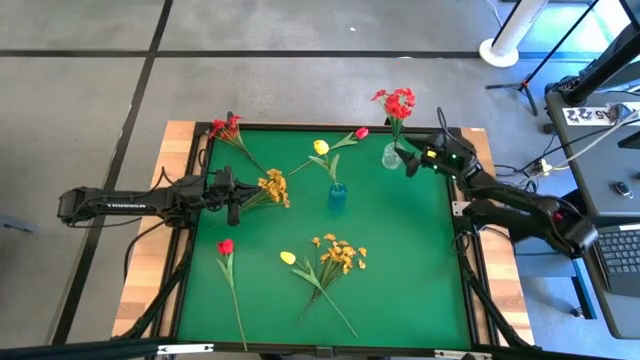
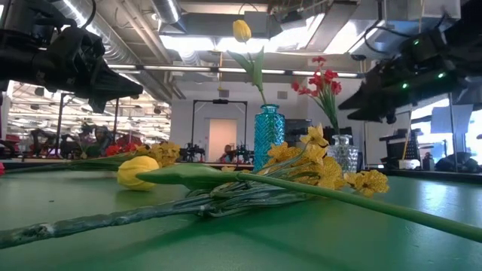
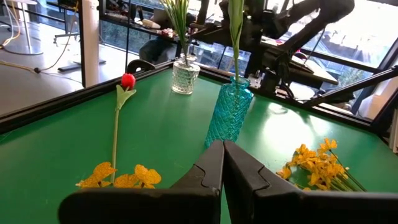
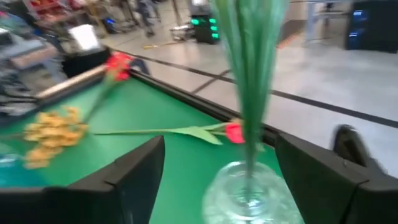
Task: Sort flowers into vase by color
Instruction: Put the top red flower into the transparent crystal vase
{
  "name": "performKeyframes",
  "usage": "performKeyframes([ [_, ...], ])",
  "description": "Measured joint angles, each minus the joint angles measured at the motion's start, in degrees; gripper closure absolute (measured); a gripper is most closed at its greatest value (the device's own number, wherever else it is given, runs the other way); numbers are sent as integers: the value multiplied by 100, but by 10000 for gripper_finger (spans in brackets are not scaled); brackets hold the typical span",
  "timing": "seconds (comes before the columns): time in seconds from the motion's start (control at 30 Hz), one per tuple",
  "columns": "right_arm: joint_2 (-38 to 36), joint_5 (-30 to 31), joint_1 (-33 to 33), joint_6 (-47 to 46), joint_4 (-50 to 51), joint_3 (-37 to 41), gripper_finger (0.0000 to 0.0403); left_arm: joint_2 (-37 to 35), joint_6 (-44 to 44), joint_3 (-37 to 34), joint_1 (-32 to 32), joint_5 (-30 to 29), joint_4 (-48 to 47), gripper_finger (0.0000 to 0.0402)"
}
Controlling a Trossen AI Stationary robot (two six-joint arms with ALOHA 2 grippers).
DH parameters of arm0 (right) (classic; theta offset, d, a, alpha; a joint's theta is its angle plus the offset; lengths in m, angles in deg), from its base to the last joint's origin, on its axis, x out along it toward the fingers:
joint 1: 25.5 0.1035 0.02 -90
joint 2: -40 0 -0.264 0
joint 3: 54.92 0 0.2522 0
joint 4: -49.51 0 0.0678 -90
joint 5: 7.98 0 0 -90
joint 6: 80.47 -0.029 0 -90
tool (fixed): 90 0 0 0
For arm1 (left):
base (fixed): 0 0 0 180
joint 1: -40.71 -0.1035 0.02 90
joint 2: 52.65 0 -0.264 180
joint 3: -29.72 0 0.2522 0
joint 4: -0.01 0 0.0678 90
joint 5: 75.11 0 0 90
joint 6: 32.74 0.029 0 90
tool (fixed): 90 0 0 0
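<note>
on the green felt-covered table (image 1: pixel 400 250) the right gripper (image 1: pixel 411 160) stands with its two dark fingers spread wide, one on each side of the clear faceted glass vase (image 1: pixel 391 156) near the far right edge; in its wrist view the fingers (image 4: pixel 134 180) flank the vase without visibly touching it. a red cluster flower on thin green stems (image 1: pixel 397 102) stands upright in that vase (its blooms reach out past the table's far edge in the high view). the blue ribbed glass vase (image 1: pixel 337 196) sits nearer the middle of the table and holds one yellow tulip on a long green stem (image 1: pixel 321 148).

the left gripper (image 1: pixel 236 190) is at the left-middle of the table, its fingers (image 3: pixel 208 171) pressed together with nothing between them; just beside it lies a yellow-orange cluster flower (image 1: pixel 273 186). a second red cluster flower (image 1: pixel 226 128) lies at the far left corner, and a red tulip with a green leaf (image 1: pixel 361 133) lies flat between the two vases, toward the far edge. closer to the near edge lie another red tulip (image 1: pixel 226 247) at the left, a loose yellow tulip (image 1: pixel 288 258) and a second yellow-orange cluster (image 1: pixel 342 253) with crossed stems, the two close together.
</note>
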Motion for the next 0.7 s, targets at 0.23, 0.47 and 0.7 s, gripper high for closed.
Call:
performKeyframes([
  [0.23,-1291,-1449,0,-858,490,0,104,-1,0,-2,1,0,1,399],
  [0.47,-1903,-2913,85,-1591,476,0,105,-2,436,-2,2,-45,0,399],
  [0.7,-2021,-2659,1180,-1627,286,0,105,0,1499,-2,0,-158,2,399],
])
